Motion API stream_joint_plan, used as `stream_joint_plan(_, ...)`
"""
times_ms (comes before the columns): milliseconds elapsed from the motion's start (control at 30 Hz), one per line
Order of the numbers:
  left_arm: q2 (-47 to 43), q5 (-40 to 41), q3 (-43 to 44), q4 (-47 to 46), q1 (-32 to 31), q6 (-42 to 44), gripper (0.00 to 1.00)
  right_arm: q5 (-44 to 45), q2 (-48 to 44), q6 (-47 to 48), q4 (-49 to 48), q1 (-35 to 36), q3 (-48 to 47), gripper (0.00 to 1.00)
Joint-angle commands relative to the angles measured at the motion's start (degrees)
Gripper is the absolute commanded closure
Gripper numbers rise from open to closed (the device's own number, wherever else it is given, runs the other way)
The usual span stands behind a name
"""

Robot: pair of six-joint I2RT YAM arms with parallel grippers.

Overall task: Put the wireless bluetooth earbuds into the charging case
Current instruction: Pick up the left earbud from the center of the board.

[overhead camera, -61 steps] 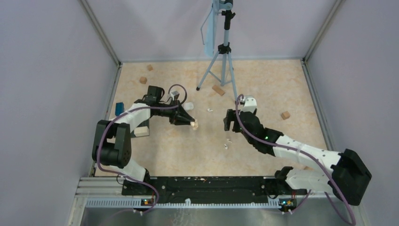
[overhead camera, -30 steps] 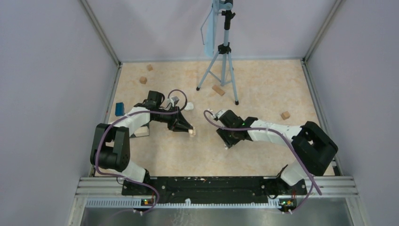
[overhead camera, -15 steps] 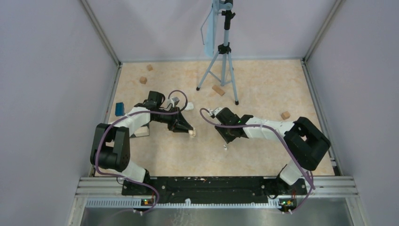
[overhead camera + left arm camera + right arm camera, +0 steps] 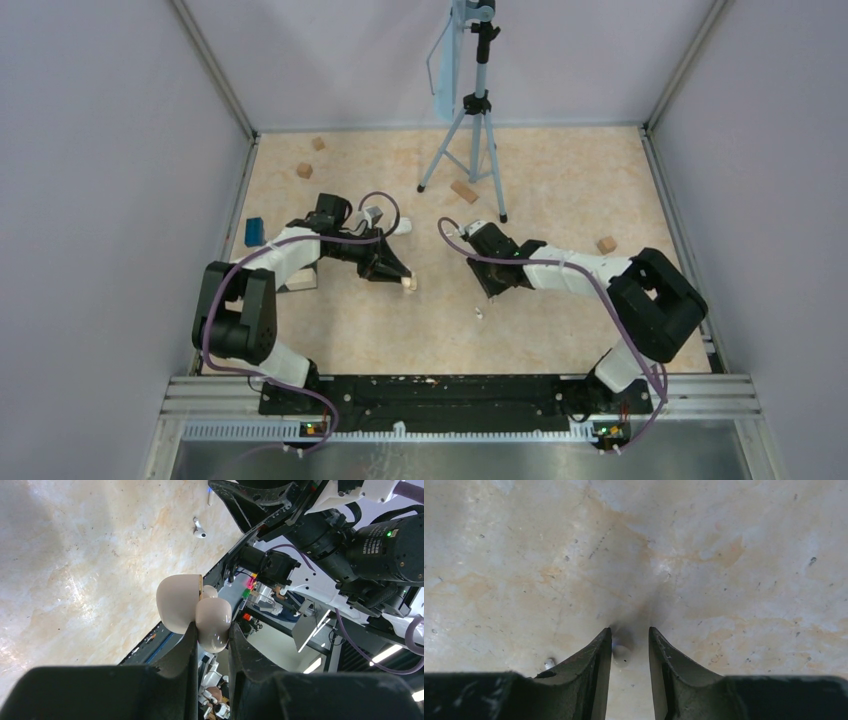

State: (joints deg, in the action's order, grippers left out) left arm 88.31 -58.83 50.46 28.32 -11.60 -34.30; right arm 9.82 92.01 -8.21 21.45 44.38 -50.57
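My left gripper (image 4: 404, 279) is shut on a cream charging case (image 4: 214, 622) and holds it well above the table with its lid (image 4: 177, 602) hinged open. My right gripper (image 4: 494, 288) points down at the table, jaws slightly apart. In the right wrist view a tiny white earbud (image 4: 622, 654) lies on the table between the fingers (image 4: 600, 652), touching the left one and clear of the right one. Another earbud (image 4: 478, 312) lies just in front of that gripper, and one shows in the left wrist view (image 4: 200, 531).
A camera tripod (image 4: 470, 130) stands at the back centre. Tan wooden blocks (image 4: 463, 190) lie scattered toward the back and right. A second white case (image 4: 400, 227), a blue object (image 4: 253, 231) and a cream block (image 4: 300, 281) lie by the left arm. Grey walls enclose the table.
The right arm swung left, dropped its gripper to the table over an earbud, then shifted slightly right. The left gripper with the case has barely moved.
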Motion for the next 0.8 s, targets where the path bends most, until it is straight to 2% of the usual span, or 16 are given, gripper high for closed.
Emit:
stream_joint_plan(0,0.0,-0.23,1.15,0.14,-0.42,1.08,1.0,1.42,-2.35,-2.13,0.06,-1.23,2.49,0.67)
stream_joint_plan(233,0.62,-0.23,1.29,-0.43,-0.53,0.91,1.0,-2.38,-3.08,-3.85,0.95,-1.18,1.74,0.63)
stream_joint_plan(433,0.63,0.11,0.93,-0.72,-0.71,0.77,1.0,3.49,-3.54,-12.61,4.49,-1.22,0.78,0.55)
stream_joint_plan(767,-0.11,0.52,0.99,-0.19,-0.8,1.08,1.0,3.46,-2.53,-20.98,4.46,-1.14,1.37,0.6)
